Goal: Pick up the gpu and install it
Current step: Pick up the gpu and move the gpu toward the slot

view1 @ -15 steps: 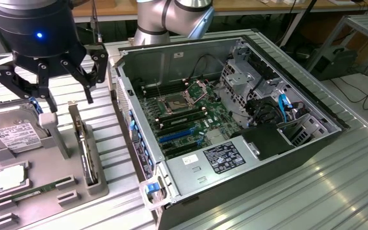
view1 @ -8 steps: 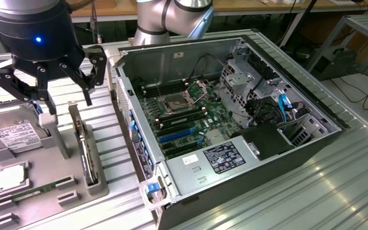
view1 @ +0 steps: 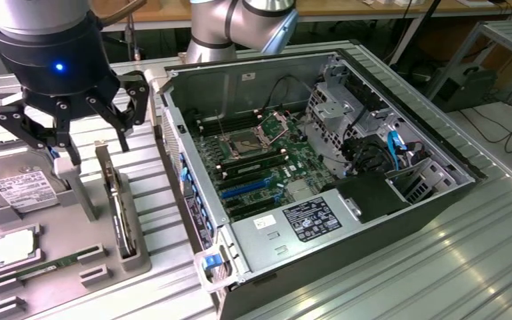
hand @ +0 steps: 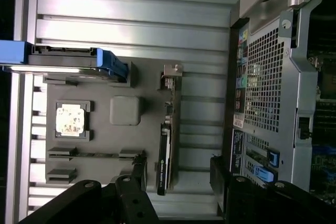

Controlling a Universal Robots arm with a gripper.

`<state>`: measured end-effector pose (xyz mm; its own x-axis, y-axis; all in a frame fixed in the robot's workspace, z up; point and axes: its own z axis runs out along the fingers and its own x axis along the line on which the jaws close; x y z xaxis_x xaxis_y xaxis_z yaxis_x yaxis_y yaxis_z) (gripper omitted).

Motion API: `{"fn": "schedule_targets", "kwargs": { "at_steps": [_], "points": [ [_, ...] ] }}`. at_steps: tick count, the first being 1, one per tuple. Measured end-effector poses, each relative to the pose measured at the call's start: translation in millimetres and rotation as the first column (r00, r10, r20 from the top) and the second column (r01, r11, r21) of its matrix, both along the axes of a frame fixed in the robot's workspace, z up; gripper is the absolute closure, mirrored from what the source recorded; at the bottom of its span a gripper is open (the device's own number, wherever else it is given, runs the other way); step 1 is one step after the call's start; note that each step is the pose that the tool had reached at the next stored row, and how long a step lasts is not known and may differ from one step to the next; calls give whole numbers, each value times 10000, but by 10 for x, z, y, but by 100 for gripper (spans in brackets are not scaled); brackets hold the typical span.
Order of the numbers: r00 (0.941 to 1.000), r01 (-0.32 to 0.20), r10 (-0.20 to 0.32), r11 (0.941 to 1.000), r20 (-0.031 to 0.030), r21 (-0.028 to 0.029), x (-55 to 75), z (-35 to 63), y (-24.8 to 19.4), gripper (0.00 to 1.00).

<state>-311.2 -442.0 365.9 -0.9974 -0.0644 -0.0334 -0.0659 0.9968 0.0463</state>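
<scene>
While the open fingers point(view1: 118, 110) hang empty above the gray tray point(view1: 61, 230) on the counter point(view1: 416, 267), the gpu point(view1: 118, 207) stands on edge in that tray, near the case point(view1: 345, 267). A good grasp, I judge, needs them straddling the gpu's top edge, square to its length, lowering straight, clear of the post point(view1: 80, 197).
</scene>
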Motion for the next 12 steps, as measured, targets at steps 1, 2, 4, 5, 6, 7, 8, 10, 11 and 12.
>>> {"fn": "schedule_targets", "kwargs": {
  "at_steps": [1, 2, 4, 5, 6, 7, 8, 10, 11, 12],
  "points": [
    [10000, -21, 21, 10000, 0, 0, 0, -13, 0, 40],
    [10000, -35, 35, 10000, 0, 0, -1, -26, 0, 40],
    [10000, -43, 43, 10000, 0, 0, -8, -47, 0, 40],
    [10000, -44, 44, 10000, 0, 0, -13, -54, 0, 40],
    [10000, -46, 46, 10000, 0, 0, -16, -61, 0, 40],
    [10000, -54, 54, 10000, 1, 1, -18, -67, 0, 40],
    [10000, -61, 61, 10000, -1, -1, -19, -72, 0, 40],
    [10000, -79, 79, 10000, -1, -1, -21, -80, 0, 40],
    [10000, -94, 94, 10000, -1, 0, -22, -83, 0, 40],
    [9999, -104, 104, 9999, 0, 0, -22, -85, 0, 40]
  ]
}}
